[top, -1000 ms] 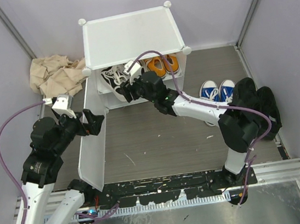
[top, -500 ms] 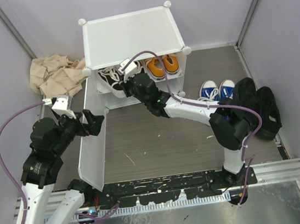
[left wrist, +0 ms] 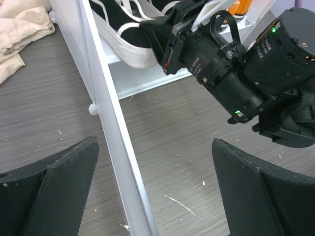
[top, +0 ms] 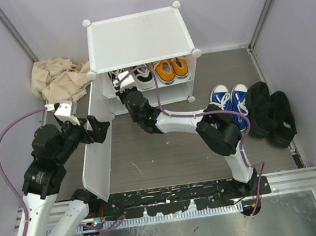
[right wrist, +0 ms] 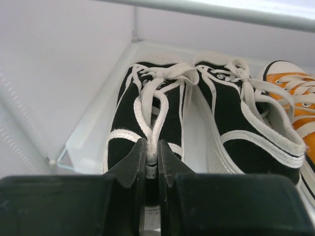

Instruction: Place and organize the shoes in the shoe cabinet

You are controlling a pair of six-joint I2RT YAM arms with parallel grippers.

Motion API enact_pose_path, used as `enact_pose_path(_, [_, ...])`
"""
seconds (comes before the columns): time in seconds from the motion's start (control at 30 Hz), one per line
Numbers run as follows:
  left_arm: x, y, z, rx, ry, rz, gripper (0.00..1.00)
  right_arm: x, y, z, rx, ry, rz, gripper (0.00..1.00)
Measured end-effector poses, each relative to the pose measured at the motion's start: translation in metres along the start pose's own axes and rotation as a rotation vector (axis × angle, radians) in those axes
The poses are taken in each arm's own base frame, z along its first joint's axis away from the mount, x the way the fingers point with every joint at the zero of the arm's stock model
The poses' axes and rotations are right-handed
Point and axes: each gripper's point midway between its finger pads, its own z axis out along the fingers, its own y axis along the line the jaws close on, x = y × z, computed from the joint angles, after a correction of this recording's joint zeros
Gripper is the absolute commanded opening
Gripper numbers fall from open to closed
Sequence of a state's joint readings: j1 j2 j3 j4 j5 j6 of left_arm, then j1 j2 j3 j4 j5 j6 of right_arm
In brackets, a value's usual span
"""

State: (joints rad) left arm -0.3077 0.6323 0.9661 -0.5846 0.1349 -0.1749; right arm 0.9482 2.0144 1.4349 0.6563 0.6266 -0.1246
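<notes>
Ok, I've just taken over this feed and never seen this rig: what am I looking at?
Two black robot arms are bolted at the near edge of the grey table. The overhead picture looks down on them: left arm on the left, right arm on the right. The other two pictures come from cameras on their wrists. The large white plastic cabinet stands open, its door panel swung out. In the left wrist view that arm's jaws are open, the door's edge between them, touching neither. The right wrist view looks inside: its jaws are nearly shut at the heel of a black sneaker with white laces; pinching or pushing, I cannot tell. Orange sneakers sit beside that pair. Blue sneakers, all-black shoes and a crumpled beige cloth lie outside.
</notes>
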Motion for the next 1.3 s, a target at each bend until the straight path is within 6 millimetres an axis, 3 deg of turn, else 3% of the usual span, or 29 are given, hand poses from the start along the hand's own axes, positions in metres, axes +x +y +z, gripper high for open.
enact_pose_path(0.33, [0.000,0.000,0.000,0.001,-0.005,0.001,0.98,-0.002,-0.010,0.023,0.088,-0.040,0.041,0.01])
enact_pose_path(0.43, [0.000,0.000,0.000,0.001,-0.005,0.001,0.98,-0.003,-0.011,0.030,0.099,-0.043,0.058,0.16])
enact_pose_path(0.57, [0.000,0.000,0.000,0.001,-0.005,0.001,0.98,-0.001,-0.011,0.032,0.098,-0.038,0.081,0.46])
enact_pose_path(0.7, [0.000,0.000,0.000,0.001,-0.005,0.001,0.98,-0.001,-0.016,0.026,0.091,-0.035,0.099,0.59])
enact_pose_path(0.87, [0.000,0.000,0.000,0.000,-0.005,0.001,0.98,-0.004,-0.027,-0.002,0.041,0.016,0.085,0.74])
enact_pose_path(1.07, [0.000,0.000,0.000,0.001,-0.004,0.001,0.98,-0.051,-0.060,-0.051,0.026,0.096,0.077,0.84])
enact_pose_path(1.17, [0.000,0.000,0.000,0.001,-0.005,0.001,0.98,-0.056,-0.096,-0.090,0.080,0.153,0.076,0.84])
enact_pose_path(1.2, [0.000,0.000,0.000,0.002,-0.004,0.000,0.98,-0.051,-0.110,-0.102,0.100,0.182,0.077,0.84])
enact_pose_path(1.3, [0.000,-0.001,0.000,0.006,-0.004,0.000,0.98,-0.021,-0.177,-0.132,0.219,0.296,0.104,0.84])
